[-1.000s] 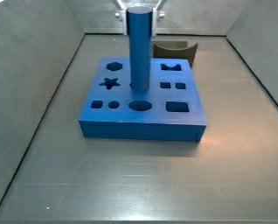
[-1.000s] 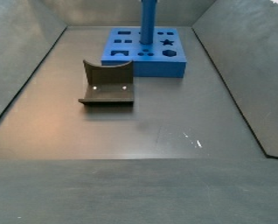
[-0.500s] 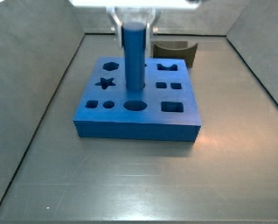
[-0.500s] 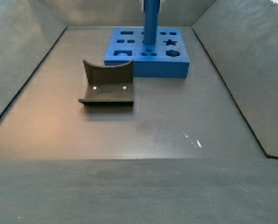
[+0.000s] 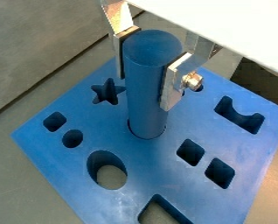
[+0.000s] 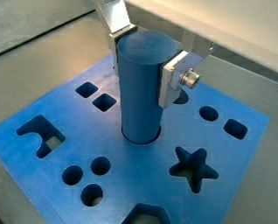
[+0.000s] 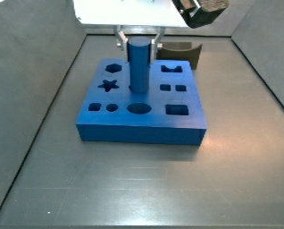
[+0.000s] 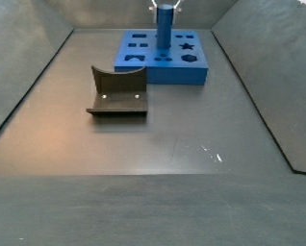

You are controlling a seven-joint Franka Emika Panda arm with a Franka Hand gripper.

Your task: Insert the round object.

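The round object (image 5: 145,92), a long smooth blue cylinder peg, stands upright with its lower end in a round hole in the middle of the flat blue block (image 5: 240,197). My gripper (image 5: 149,52) is shut on the peg's top, one silver finger (image 5: 174,80) on each side. Both wrist views show this, with the peg (image 6: 141,92) between the fingers of the gripper (image 6: 145,51) above the block (image 6: 240,188). In both side views the peg (image 7: 137,67) (image 8: 164,24) rises from the block (image 7: 145,125) (image 8: 168,72) under the gripper (image 7: 139,38) (image 8: 165,6).
A larger oval hole (image 5: 107,169) in the block near its edge is empty, as are a star hole (image 6: 191,166) and several square and small holes. A dark brown curved block (image 8: 117,92) lies on the grey floor, also behind the blue block (image 7: 180,52). Grey walls surround the floor.
The gripper has come straight down with the peg. The peg's top now stands much lower, and its lower end has sunk into the middle hole of the block.
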